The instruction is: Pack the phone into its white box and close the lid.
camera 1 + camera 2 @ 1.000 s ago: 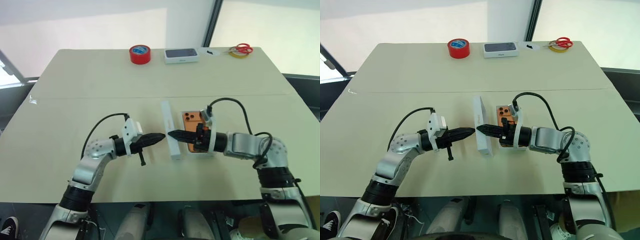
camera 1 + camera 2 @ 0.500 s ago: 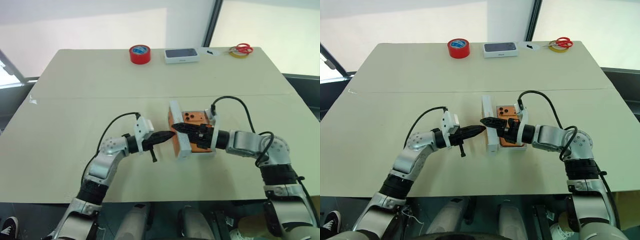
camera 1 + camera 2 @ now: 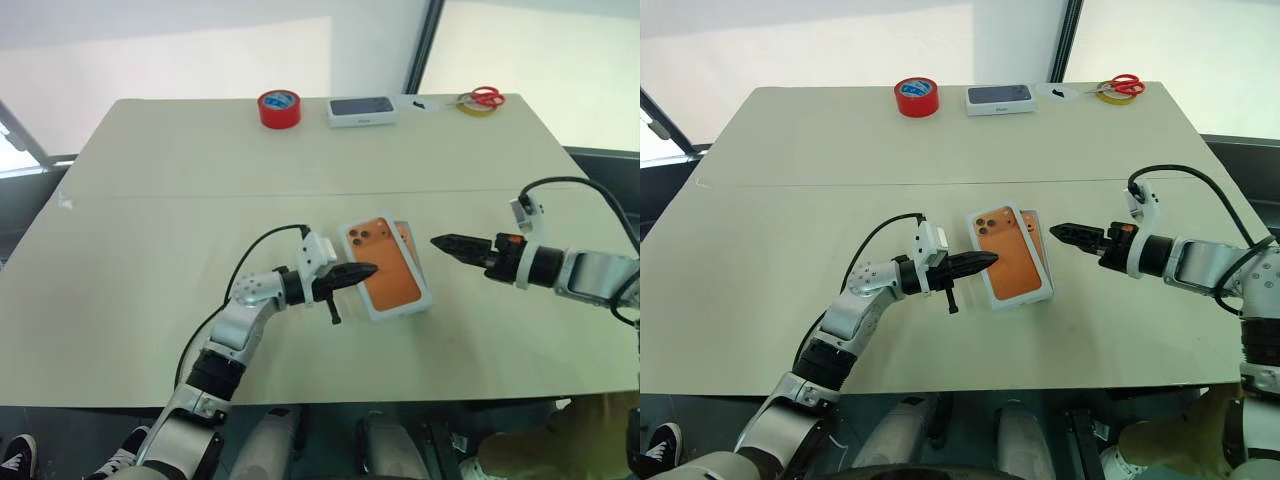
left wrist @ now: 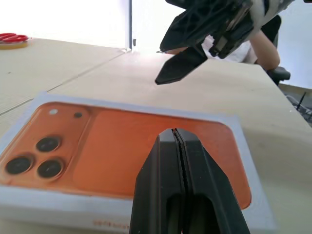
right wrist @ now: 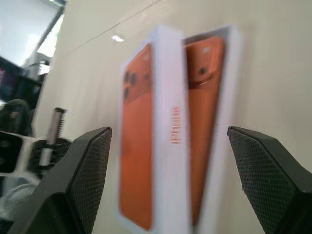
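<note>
The lid [image 3: 385, 268] lies flat with its orange phone picture up, askew over the white box [image 3: 412, 236]. The box's right side sticks out from under it. The orange phone [image 5: 204, 97] lies in that uncovered strip, camera flash showing. My left gripper [image 3: 367, 269] is shut and level, its tip at the lid's left edge. My right gripper [image 3: 440, 241] hovers to the right of the box, clear of it and pointing at it. In the right wrist view its fingers [image 5: 73, 190] stand wide apart with nothing between them.
At the table's far edge stand a red tape roll [image 3: 279, 108], a white box with a dark phone picture [image 3: 362, 110], red scissors [image 3: 487, 96] and a yellow tape ring [image 3: 476, 107]. Bare tabletop surrounds the box.
The lid stood on edge between the tips of the two shut grippers; now it lies flat over the box. The right gripper has opened and drawn away to the right. The left gripper has moved right.
</note>
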Action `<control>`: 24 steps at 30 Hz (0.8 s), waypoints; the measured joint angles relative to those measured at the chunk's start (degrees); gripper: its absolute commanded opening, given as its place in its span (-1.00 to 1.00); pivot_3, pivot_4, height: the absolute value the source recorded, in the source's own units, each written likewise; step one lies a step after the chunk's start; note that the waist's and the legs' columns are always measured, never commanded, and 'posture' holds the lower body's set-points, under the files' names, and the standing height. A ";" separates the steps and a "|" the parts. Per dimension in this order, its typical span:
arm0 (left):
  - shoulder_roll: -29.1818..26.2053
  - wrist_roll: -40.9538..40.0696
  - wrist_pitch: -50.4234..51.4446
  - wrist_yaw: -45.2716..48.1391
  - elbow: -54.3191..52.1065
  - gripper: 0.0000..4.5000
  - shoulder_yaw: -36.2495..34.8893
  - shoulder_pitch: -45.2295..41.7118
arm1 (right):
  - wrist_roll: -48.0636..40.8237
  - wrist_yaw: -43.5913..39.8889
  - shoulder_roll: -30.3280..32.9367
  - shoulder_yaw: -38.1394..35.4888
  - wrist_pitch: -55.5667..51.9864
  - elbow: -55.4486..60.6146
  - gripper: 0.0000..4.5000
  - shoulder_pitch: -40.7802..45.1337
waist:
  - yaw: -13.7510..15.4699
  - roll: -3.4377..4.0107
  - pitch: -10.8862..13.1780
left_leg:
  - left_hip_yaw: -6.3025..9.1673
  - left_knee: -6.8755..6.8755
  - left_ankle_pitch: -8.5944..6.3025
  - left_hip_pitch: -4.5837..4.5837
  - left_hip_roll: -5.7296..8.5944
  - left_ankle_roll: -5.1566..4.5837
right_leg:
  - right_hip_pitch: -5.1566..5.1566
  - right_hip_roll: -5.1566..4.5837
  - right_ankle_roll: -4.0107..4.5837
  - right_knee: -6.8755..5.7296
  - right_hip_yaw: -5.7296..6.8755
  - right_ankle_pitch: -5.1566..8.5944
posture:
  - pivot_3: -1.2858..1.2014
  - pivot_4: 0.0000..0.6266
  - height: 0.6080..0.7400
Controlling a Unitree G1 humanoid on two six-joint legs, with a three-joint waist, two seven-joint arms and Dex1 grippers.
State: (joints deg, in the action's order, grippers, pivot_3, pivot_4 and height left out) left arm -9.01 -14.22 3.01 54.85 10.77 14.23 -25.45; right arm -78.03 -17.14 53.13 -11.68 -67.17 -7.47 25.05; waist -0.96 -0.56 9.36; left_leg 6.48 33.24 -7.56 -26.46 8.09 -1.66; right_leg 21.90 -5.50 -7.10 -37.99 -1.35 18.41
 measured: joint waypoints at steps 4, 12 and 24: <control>-4.71 -0.19 1.18 2.80 -2.08 -1.00 0.28 1.75 | 14.47 -5.29 -0.61 3.59 10.66 8.03 0.14 -2.48 | -0.03 0.05 -0.02 | 0.02 -0.02 0.00 0.00 -0.02 0.01 | 0.28 0.02 -0.01 -0.01 0.00 0.00 | 0.03 -0.52 1.00; -11.71 1.37 4.71 4.93 -5.01 -1.00 0.73 3.54 | 43.37 -14.56 -0.89 13.69 34.12 13.80 -0.99 -6.87 | 0.86 0.07 -0.02 | 0.02 0.01 -0.02 0.00 0.09 0.04 | 0.28 -0.05 0.00 0.01 -0.01 0.00 | 0.03 -0.52 1.00; -3.00 8.22 -1.37 -0.39 8.95 -1.00 4.23 -3.49 | 56.56 -20.86 -3.03 16.92 40.57 15.88 -0.99 -9.32 | 1.67 0.05 -0.01 | 0.05 0.06 -0.02 0.01 0.09 0.04 | 0.24 -0.05 -0.02 -0.01 0.02 0.00 | 0.03 -0.52 1.00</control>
State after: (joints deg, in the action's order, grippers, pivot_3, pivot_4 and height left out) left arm -12.01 -6.00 1.63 54.45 19.72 18.47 -28.93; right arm -21.47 -38.00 50.10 5.25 -26.60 8.41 15.72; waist 0.71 -0.51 9.34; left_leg 6.53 33.30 -7.58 -26.46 8.18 -1.62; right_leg 22.15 -5.55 -7.12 -38.00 -1.34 18.40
